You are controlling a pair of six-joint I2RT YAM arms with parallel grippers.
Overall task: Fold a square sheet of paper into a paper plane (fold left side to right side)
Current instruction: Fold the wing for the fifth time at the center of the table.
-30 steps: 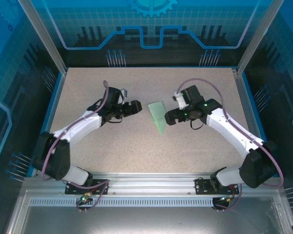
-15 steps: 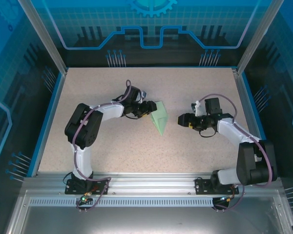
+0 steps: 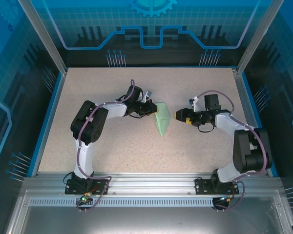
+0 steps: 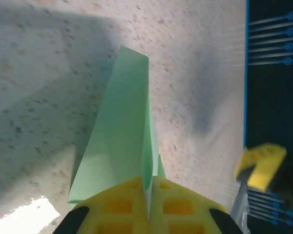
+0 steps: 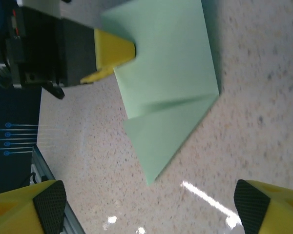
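The speckled surface [image 3: 112, 151] carries one thing, the pale green paper [image 3: 162, 120], which lies near its middle, between the two arms. The paper is already folded into a narrow kite shape. Its long axis runs from the far side toward the arm bases, with the sharp tip pointing at the near edge and the wide end farther away. The right wrist view shows a crease in it.

The left claw [image 3: 152, 109] reaches in from the paper's left and is clamped together on the left edge of the wide end. In the left wrist view its yellow fingers press on the thin green edge, which looks raised off the surface there. The right claw [image 3: 180, 117] sits just beside the paper's right edge without touching it. Its fingers are spread wide apart and face the paper.

So the left claw is the one on the paper, and the fold line lies to its right, along the long axis. Folding left to right likely means carrying the pinched edge over that line toward the right claw, which is well placed to hold down the right half. The risk is that the whole paper drags sideways instead of hinging.
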